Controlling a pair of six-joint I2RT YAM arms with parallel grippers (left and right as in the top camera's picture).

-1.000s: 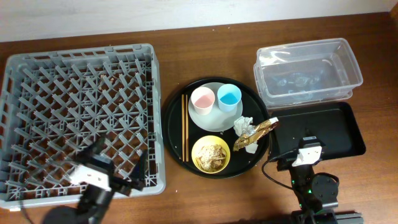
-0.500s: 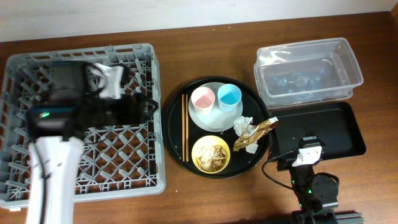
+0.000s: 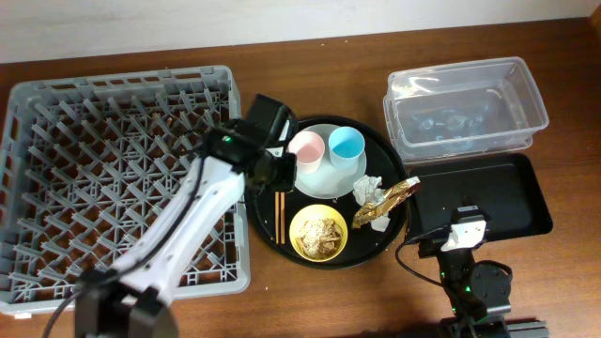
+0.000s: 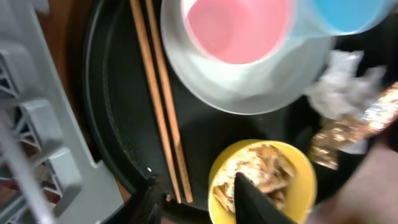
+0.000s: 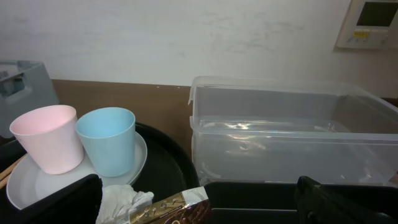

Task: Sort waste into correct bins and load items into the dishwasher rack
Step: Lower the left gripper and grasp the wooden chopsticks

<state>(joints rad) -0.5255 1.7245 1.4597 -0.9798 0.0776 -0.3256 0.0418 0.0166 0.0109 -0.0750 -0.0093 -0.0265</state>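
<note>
Two chopsticks (image 3: 279, 214), seen overhead, lie left on round tray (image 3: 261, 207); left tool (image 3: 274, 169) above them. Left wrist: fingers (image 4: 152, 196) closing, empty, sticks between; judged best to descend, pinch both together. Right wrist: right tool (image 5: 199, 202) agape, empty.

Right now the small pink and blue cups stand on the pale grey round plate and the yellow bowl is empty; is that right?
Not empty: the yellow bowl holds beige crumbly food scraps, per the overhead view; the rest is right.
</note>
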